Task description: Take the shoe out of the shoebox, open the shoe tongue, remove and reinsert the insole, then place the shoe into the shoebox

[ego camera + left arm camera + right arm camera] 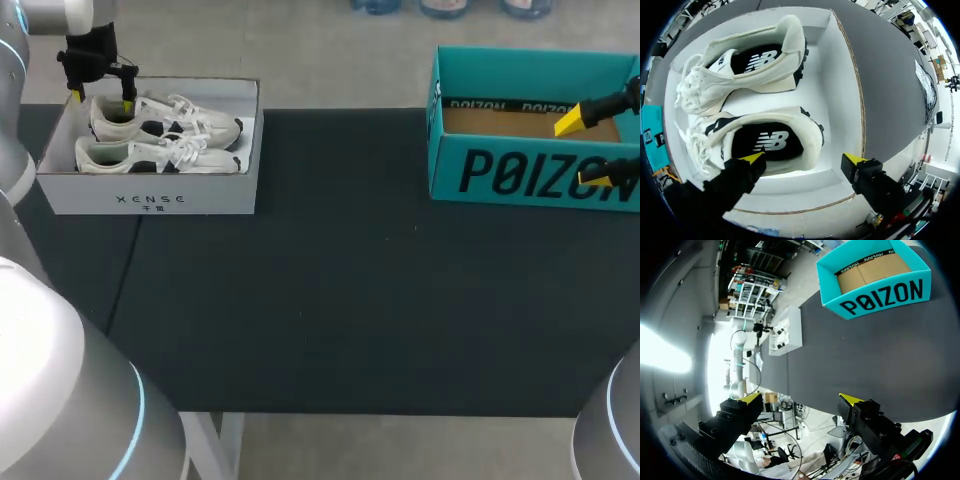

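The shoe to be taken out (757,125) is lying on its sole inside the white shoebox (150,200), alongside its twin (745,65), with its dark insole (770,145) showing through the open collar. The left gripper (804,158) is hovering just above this shoe's heel. Its fingers are standing wide, one yellow tip over the opening and the other past the heel counter, over the box floor; neither seems to be touching yet. The shoe is looking light, with a soft padded collar and loose laces that could be snagging on the twin, so the stiffer heel counter is probably the place to pinch, one finger inside and one outside. The box wall is sitting close behind the heel, leaving little room for the outer finger. Across the dark surface (330,280), well apart, the right gripper (802,397) is waiting beside an empty teal box (530,170), its fingers also spread wide and holding nothing.
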Controlling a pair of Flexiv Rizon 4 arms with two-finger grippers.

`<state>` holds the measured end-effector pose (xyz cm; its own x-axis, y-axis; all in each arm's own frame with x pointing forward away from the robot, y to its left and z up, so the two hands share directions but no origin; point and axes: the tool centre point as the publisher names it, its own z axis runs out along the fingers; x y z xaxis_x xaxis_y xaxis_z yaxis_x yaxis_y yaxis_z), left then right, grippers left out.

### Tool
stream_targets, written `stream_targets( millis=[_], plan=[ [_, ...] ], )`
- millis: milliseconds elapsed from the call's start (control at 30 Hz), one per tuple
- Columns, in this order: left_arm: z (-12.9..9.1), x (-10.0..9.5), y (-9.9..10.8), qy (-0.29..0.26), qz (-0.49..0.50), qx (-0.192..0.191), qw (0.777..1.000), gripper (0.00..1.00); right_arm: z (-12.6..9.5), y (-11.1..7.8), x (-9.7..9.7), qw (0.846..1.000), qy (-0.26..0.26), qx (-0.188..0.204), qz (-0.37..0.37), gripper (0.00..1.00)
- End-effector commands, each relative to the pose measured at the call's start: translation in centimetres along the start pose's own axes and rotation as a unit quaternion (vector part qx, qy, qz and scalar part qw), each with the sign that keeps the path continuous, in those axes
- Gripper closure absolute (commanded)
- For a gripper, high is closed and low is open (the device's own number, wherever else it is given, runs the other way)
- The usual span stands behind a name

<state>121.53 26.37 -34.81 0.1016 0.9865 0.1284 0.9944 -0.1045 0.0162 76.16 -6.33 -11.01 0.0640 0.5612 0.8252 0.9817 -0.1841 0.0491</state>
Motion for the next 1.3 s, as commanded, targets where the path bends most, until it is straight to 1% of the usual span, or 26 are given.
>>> stream_targets(
  millis=[33,133,267,333,367,400,800,867,900,933,1000,1033,1067,1167,1300],
  plan=[
    [-3.9,-0.3,-5.8,0.004,-0.014,-0.063,0.998,0.00,0.1,0.0,0.0,1.000,-0.001,-0.001,0.001,0.00],
    [-5.5,-0.3,-7.2,-0.001,-0.037,-0.074,0.997,0.00,0.1,0.0,0.0,1.000,-0.001,-0.001,0.001,0.00],
    [-6.7,-0.4,-9.1,-0.020,-0.058,-0.088,0.994,0.00,0.1,0.0,0.0,1.000,-0.001,-0.001,0.001,0.00],
    [-7.0,-0.4,-10.0,-0.038,-0.057,-0.082,0.994,0.00,0.1,0.0,0.0,1.000,-0.001,-0.001,0.001,0.00],
    [-7.2,-0.4,-10.4,-0.038,-0.063,-0.071,0.995,0.00,0.1,0.0,0.0,1.000,-0.001,-0.001,0.001,0.00],
    [-7.4,-0.4,-10.7,-0.040,-0.049,-0.058,0.996,0.00,0.1,0.0,0.0,1.000,-0.001,-0.001,0.001,0.00],
    [-7.4,-0.4,-10.7,-0.040,-0.049,-0.058,0.996,0.00,0.1,0.0,0.0,1.000,-0.001,-0.001,0.001,0.00],
    [-6.8,0.1,-11.4,-0.039,-0.059,-0.052,0.996,0.00,0.1,0.0,0.0,1.000,-0.001,-0.001,0.001,0.00],
    [-6.6,0.2,-12.0,-0.040,-0.064,-0.061,0.995,0.00,0.1,0.0,0.0,1.000,-0.001,-0.001,0.001,0.00],
    [-6.2,0.1,-12.4,-0.043,-0.064,-0.052,0.996,0.00,0.1,0.0,0.0,1.000,-0.001,-0.001,0.001,0.00],
    [-5.6,0.0,-13.1,-0.045,-0.069,-0.050,0.995,0.00,0.1,0.0,0.0,1.000,-0.001,-0.001,0.001,0.00],
    [-5.1,0.0,-13.3,-0.047,-0.064,-0.038,0.996,0.00,0.1,0.0,0.0,1.000,-0.001,-0.001,0.001,0.00],
    [-4.8,0.0,-13.4,-0.045,-0.069,-0.036,0.996,0.00,0.1,0.0,0.0,1.000,-0.001,-0.001,0.001,0.00],
    [-4.2,0.1,-13.8,-0.045,-0.069,-0.030,0.996,0.00,0.1,0.0,0.0,1.000,-0.001,-0.001,0.001,0.00],
    [-3.3,-0.5,-14.0,-0.031,-0.067,-0.028,0.997,0.00,0.1,0.0,0.0,1.000,-0.001,-0.001,0.001,0.00]
  ],
)
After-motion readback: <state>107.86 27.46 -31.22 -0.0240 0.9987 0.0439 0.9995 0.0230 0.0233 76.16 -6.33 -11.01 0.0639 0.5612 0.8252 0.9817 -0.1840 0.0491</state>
